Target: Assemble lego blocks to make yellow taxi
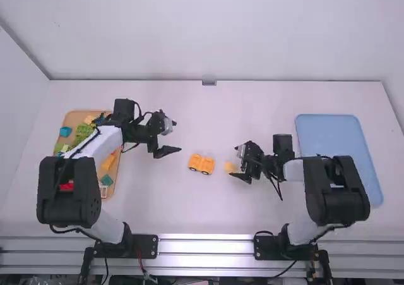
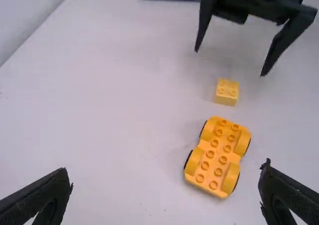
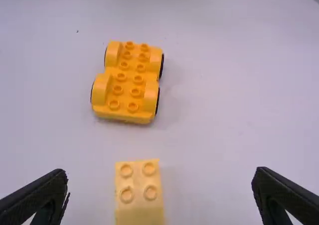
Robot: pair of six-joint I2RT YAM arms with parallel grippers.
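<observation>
The orange-yellow car base with wheels (image 1: 201,164) lies studs up on the table between the arms; the same car base (image 2: 217,156) shows in the left wrist view, and the car base (image 3: 128,83) in the right. Close to its right is a small yellow block (image 1: 230,167), studs up and apart from it; the block (image 2: 227,92) and block (image 3: 139,191) show in both wrist views. My right gripper (image 1: 238,162) stands open over the block, the right gripper (image 3: 159,195) holding nothing. My left gripper (image 1: 167,139), left of the base, is open; the left gripper (image 2: 164,187) is empty.
A wooden tray (image 1: 73,120) with several coloured blocks sits at the far left, partly under the left arm. A blue tray (image 1: 328,133) lies at the right, partly behind the right arm.
</observation>
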